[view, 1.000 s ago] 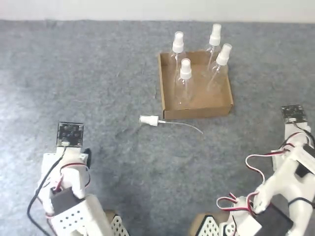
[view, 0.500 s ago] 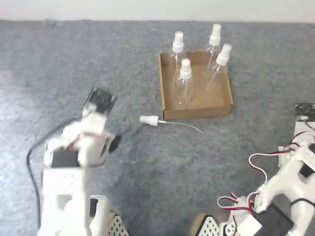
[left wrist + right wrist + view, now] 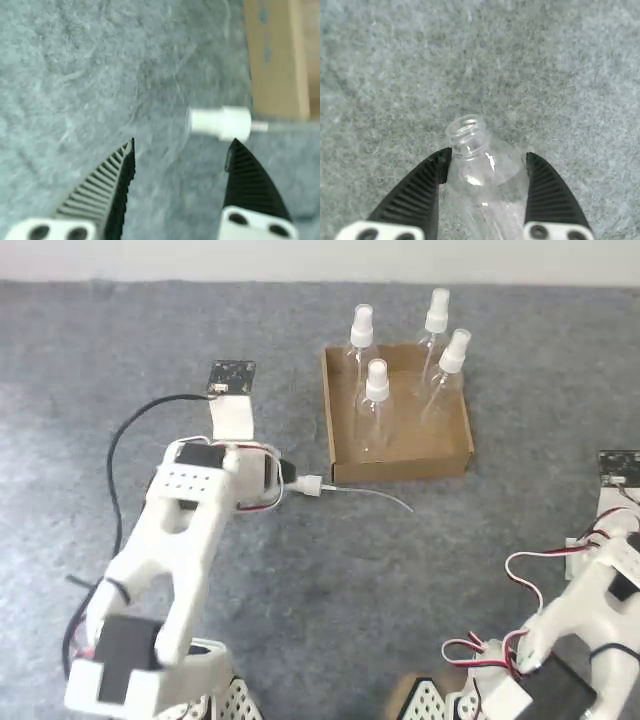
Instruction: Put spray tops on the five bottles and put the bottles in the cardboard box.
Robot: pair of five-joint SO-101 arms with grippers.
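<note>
Left gripper (image 3: 182,145) has its jaws spread wide over the grey carpet (image 3: 75,60), nothing held. The loose spray top (image 3: 220,123) lies on its side just ahead of one fingertip, off-centre, close beside the cardboard box (image 3: 400,468) wall. Right gripper (image 3: 487,155) is clamped on the uncapped bottle (image 3: 470,150), neck open, over the carpet. Four capped bottles (image 3: 376,400) stand in the box. Risks we see: closing now may clip the top's end and flick it away. The outer jaw could snag the box wall. The thin dip tube (image 3: 375,495) may bend or miss the narrow neck.
</note>
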